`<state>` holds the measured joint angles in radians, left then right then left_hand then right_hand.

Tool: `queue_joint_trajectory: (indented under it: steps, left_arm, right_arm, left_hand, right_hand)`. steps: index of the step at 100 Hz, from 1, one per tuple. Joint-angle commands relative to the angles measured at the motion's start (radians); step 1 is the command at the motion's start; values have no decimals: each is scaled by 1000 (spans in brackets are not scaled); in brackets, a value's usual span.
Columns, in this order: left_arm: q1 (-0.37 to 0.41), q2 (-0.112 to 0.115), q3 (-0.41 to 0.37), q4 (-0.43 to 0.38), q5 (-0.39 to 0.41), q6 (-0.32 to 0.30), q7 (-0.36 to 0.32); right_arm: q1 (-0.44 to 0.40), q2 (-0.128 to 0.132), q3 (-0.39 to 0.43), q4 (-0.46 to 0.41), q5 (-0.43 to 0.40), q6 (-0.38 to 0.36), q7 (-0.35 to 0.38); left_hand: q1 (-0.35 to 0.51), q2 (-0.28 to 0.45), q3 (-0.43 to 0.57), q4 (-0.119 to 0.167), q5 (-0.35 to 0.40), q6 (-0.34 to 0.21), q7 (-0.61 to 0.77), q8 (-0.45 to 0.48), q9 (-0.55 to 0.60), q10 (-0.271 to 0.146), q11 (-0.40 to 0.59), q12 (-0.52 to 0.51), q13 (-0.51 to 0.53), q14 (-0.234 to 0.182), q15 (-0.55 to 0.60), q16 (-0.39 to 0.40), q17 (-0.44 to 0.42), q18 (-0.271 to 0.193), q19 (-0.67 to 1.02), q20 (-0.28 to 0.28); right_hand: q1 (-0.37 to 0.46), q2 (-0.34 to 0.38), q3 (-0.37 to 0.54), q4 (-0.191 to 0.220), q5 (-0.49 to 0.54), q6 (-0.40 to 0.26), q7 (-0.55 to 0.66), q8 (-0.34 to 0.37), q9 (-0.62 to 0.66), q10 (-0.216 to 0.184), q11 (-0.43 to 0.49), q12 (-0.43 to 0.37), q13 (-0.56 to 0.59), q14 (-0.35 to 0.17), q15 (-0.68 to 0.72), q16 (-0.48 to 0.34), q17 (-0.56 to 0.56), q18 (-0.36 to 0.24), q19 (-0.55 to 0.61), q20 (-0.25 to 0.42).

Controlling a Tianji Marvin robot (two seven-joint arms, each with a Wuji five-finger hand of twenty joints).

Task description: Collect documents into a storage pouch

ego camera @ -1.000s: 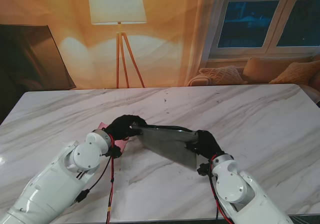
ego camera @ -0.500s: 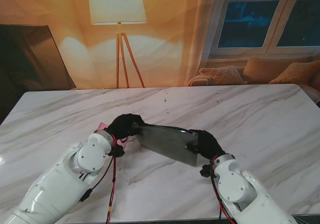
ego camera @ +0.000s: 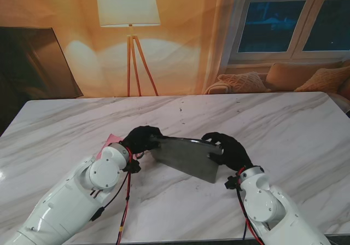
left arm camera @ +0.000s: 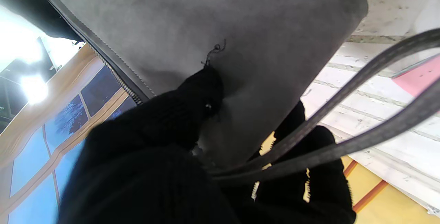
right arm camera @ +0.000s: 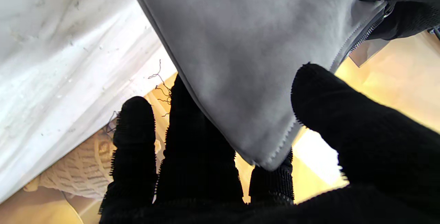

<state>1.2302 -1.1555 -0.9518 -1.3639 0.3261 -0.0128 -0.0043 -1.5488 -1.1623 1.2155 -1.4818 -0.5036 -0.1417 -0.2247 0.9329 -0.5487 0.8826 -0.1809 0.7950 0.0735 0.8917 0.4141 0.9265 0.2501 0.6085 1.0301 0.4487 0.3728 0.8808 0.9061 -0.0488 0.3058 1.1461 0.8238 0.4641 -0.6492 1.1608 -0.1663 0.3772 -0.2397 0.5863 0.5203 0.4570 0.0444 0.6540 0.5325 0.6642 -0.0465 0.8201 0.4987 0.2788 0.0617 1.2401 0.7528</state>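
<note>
A flat grey storage pouch (ego camera: 186,156) hangs tilted above the marble table between my two black-gloved hands. My left hand (ego camera: 141,138) is shut on the pouch's left top corner, with a fingertip pressed into the fabric (left arm camera: 202,93) beside the zipper. My right hand (ego camera: 227,149) is partly open around the right top corner. There the thumb (right arm camera: 343,114) lies over the pouch (right arm camera: 257,45) and the fingers (right arm camera: 196,141) are behind it. A pink document (ego camera: 112,142) lies on the table under my left wrist and shows again in the left wrist view (left arm camera: 419,77).
The pouch's dark strap (left arm camera: 343,114) loops across the left wrist view. Red and black cables (ego camera: 123,201) hang from my left arm over the table's near edge. A floor lamp (ego camera: 131,42) and a sofa (ego camera: 295,75) stand beyond the table's far side.
My right hand has opened its grip at the pouch's top right corner. My left arm has shifted slightly right. The pouch stays lifted.
</note>
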Motion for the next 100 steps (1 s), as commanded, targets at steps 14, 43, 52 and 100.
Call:
queue_joint_trajectory:
  steps: [14, 43, 52, 100]
  left_arm:
    - [4, -12, 9, 0, -9, 6, -11]
    - [9, -12, 4, -4, -8, 5, -4]
    - [11, -12, 0, -5, -10, 2, -4]
    - [26, -11, -16, -19, -6, 7, 1]
  right_arm:
    - [-13, 7, 21, -25, -37, -34, -14]
    - [-14, 12, 27, -23, -90, -68, -40]
    - [-14, 14, 27, -23, -92, -69, -32]
    - [-7, 31, 26, -5, -191, -122, -40]
  left_hand:
    - [3, -21, 23, -12, 37, -16, 40, 18, 37, 9, 27, 21, 28, 52, 13, 16, -21, -31, 48, 32]
    - [7, -16, 23, -16, 36, -21, 41, 22, 32, 6, 27, 17, 25, 52, 9, 16, -23, -32, 46, 29]
    - [24, -6, 11, -20, 37, -34, 46, 35, 28, 5, 26, 17, 18, 49, 2, 13, -27, -34, 36, 23]
    - [25, -6, 12, -21, 41, -39, 41, 61, 29, 5, 31, 21, 21, 53, 4, 15, -27, -32, 34, 20]
  right_hand:
    - [-20, 8, 2, 28, -29, -82, 21, 62, -12, -14, 22, 5, 19, -16, 50, 25, 21, -18, 15, 30]
    - [-2, 16, 3, 30, 106, -75, 125, 153, 79, 0, 57, 28, 97, -9, 110, 42, 84, -7, 69, 41]
    - [13, 1, -8, -29, 160, -58, 149, 152, 111, 10, 59, 36, 118, -7, 130, 44, 101, -6, 91, 36]
    - [20, -42, -51, -134, 308, 0, 366, 17, 160, 16, 54, 39, 151, -3, 151, 42, 128, 4, 122, 21]
